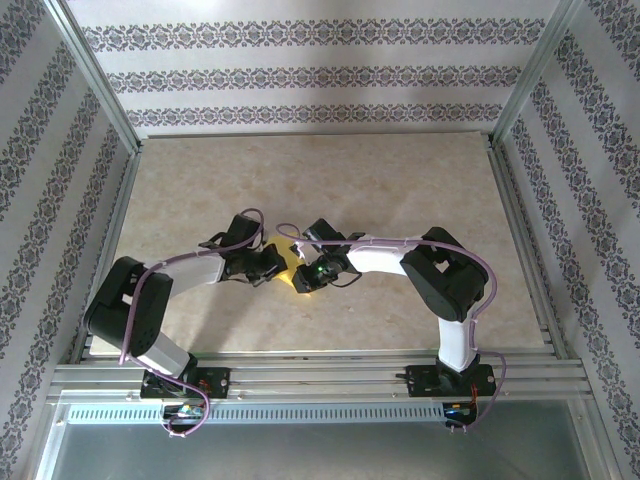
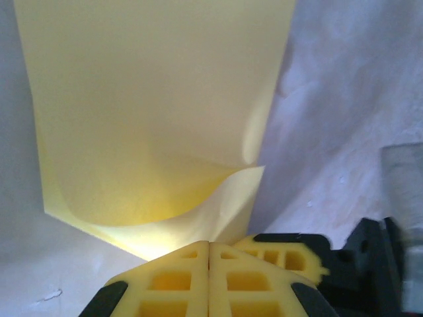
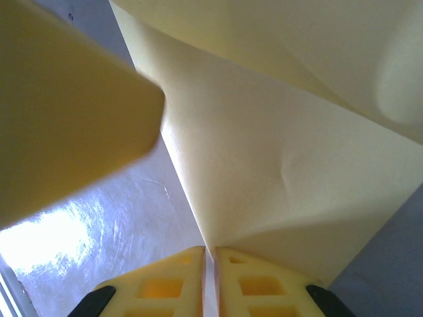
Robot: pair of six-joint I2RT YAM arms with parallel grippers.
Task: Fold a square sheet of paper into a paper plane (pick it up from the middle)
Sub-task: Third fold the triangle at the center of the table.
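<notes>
Left gripper first — I see its yellow fingers pressed together above the near edge of the square sheet of paper, which curls up between both arms, mid-table. Right gripper — fingers nearly touching, at the same sheet's edge.

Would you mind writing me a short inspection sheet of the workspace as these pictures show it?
Surface: pale marbled table, no marks seen.
Job's things: yellow sheet of paper, bent, one flap curling up, between the two grippers near the table's middle.
Clutter: nothing seen.
Grippers: left gripper shut above the sheet's edge; right gripper slightly open at the sheet's edge.
Cables: purple cables run along both arms, away from the paper.
Surroundings: patterned walls; metal frame at the near edge.
</notes>
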